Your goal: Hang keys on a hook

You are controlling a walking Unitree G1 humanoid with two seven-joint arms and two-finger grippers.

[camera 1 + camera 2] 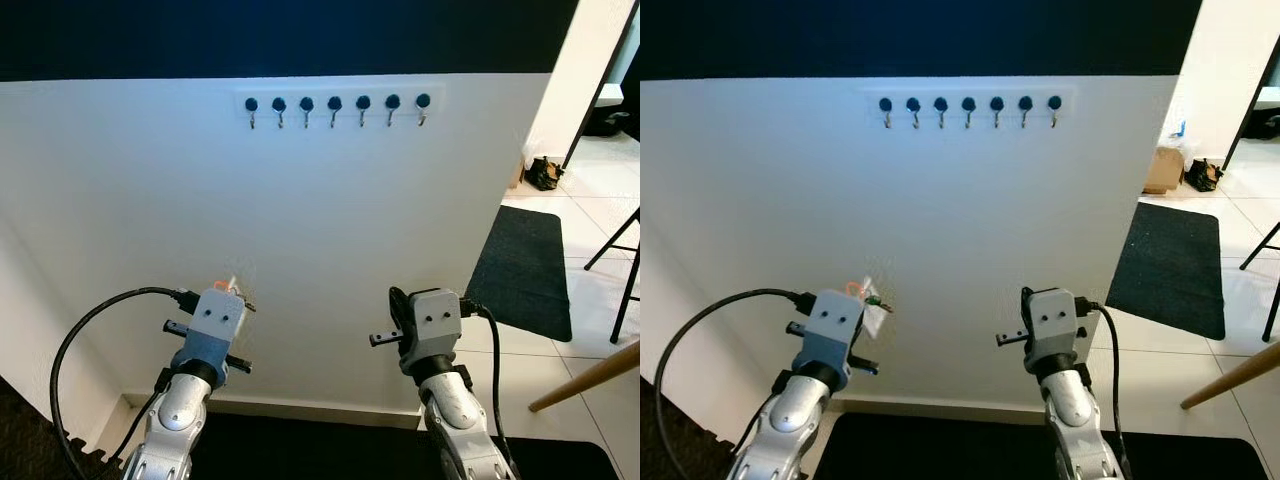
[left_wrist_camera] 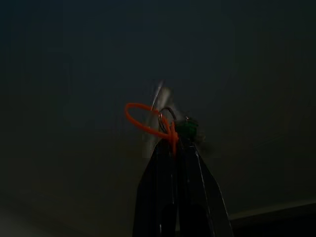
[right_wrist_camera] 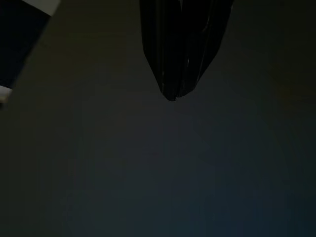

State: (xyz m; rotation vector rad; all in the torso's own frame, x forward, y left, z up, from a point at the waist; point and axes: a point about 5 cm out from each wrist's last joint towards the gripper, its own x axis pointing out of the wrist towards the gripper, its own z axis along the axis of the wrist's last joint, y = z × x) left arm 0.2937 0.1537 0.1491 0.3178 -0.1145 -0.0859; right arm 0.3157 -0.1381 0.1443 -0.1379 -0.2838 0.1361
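- Low by the white wall [image 1: 320, 220], the left claw [image 2: 177, 143] is pinched tight on the keys [image 2: 168, 123].
- Hooks [image 1: 335, 105] sit high above.
- The right claw [image 3: 173, 96] is closed, holding nothing.

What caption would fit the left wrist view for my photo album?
Dim close-up: the left tool pinches a set of keys with an orange loop and a green tag.
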